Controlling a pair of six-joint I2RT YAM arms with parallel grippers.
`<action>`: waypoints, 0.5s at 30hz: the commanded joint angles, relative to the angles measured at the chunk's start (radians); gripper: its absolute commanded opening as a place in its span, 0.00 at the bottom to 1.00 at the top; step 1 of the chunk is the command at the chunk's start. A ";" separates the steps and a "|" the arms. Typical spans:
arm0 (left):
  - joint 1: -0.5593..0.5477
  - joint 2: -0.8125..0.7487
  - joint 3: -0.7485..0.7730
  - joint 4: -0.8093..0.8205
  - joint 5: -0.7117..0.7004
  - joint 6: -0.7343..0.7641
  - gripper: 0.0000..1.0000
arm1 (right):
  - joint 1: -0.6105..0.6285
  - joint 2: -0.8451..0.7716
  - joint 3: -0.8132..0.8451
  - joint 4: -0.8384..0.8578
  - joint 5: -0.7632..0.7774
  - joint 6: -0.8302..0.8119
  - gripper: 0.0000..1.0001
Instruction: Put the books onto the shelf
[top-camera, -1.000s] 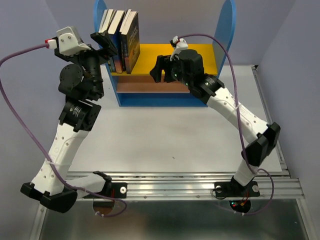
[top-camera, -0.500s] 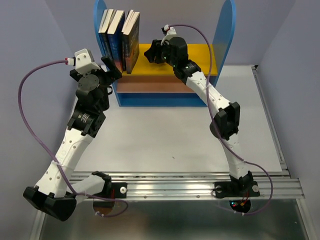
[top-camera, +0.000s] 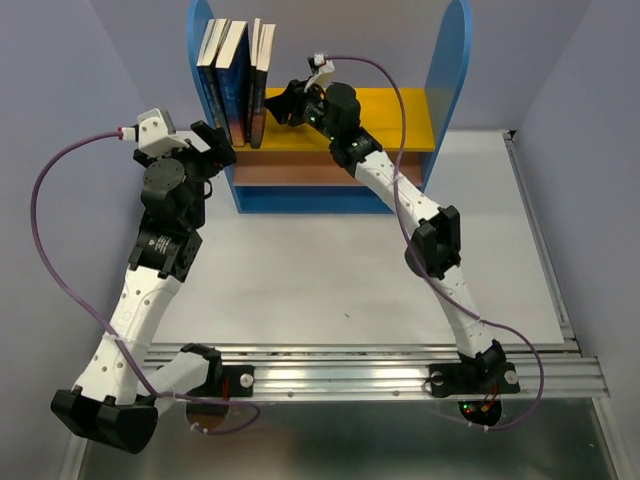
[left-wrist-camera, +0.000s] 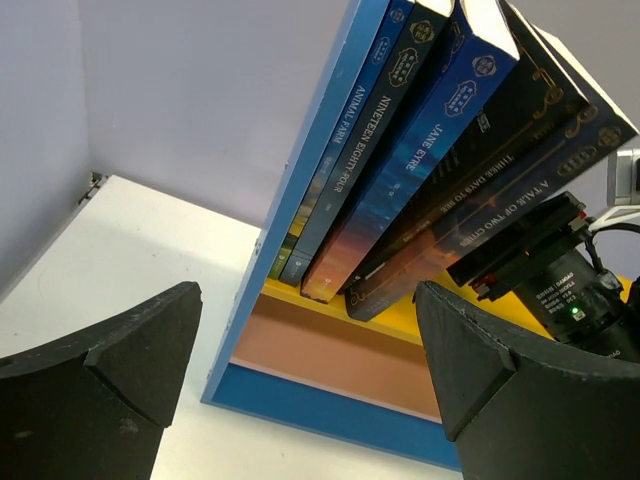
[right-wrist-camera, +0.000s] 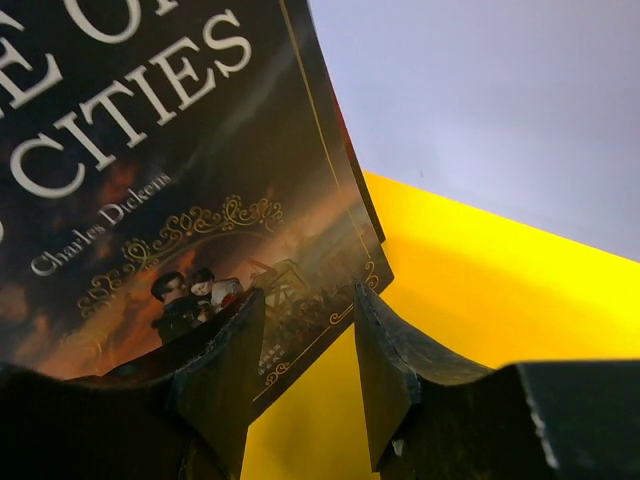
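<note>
**Books (top-camera: 240, 85) all on the shelf's top board, right jaws at the end one**

Quick look at where things are. The shelf (top-camera: 452, 60) sits at the far edge of the tabletop (top-camera: 330, 270). All five books stand in a row at the left end of its yellow upper board (right-wrist-camera: 480, 300), packed against the blue left side panel (left-wrist-camera: 310, 200). Spines I can read from the left wrist cam: Animal Farm, Nineteen Eighty-Four, Jane Eyre, one starting "Three", and A Tale of Two Cities (right-wrist-camera: 170, 200) at the right end of the row.

Right jaws are up over the yellow board, right at that last book. From the wrist cam its front cover faces the camera, and its lower corner shows in the gap between the two fingers (right-wrist-camera: 220, 370). The jaws are partly apart with a narrow gap, and nothing is clamped between them, since the book sits flat-on to them rather than edge-on. One finger overlaps the cover, but I can't tell if it's actually touching.

Left jaws are spread wide and hold nothing. They hang over the tabletop just in front of the shelf's left side panel, apart from the books. Both fingers (left-wrist-camera: 130, 360) frame the row in the wrist view.
</note>
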 joint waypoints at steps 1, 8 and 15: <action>0.016 0.008 -0.010 0.050 0.031 -0.025 0.99 | 0.049 0.014 0.074 0.109 0.020 -0.001 0.47; 0.021 0.011 -0.019 0.067 0.076 -0.016 0.99 | 0.088 0.007 0.057 0.118 0.002 -0.030 0.47; 0.019 0.000 -0.016 0.107 0.132 0.035 0.99 | 0.100 0.046 0.055 0.118 0.031 -0.015 0.46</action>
